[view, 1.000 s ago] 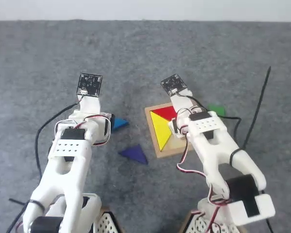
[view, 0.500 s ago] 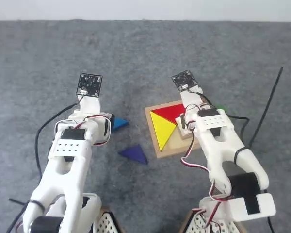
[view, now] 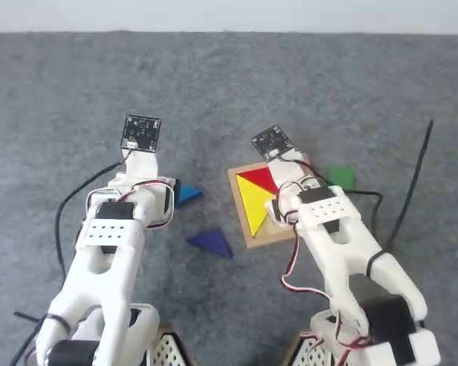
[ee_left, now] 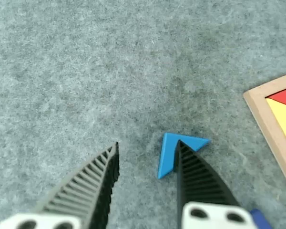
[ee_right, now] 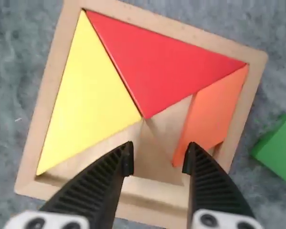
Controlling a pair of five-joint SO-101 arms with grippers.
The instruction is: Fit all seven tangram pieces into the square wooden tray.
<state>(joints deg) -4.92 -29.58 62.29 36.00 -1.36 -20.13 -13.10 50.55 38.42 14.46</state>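
Your square wooden tray (ee_right: pixel 49 95) lies on the grey counter (view: pixel 328 84). Inside it you have a yellow triangle (ee_right: pixel 86 95), a red triangle (ee_right: pixel 157 62) and an orange piece (ee_right: pixel 212 109). There is a bare patch of wood next to them. Your right tool (ee_right: pixel 158 152) is over that bare patch, partly open, with nothing in it. A green piece (ee_right: pixel 276 148) lies just beside the tray. Your left tool (ee_left: pixel 148 145) is partly open and holds nothing. A blue triangle (ee_left: pixel 168 155) lies right by one of its fingers. A purple triangle (view: pixel 211 242) lies on the counter near the tray, not touching it.
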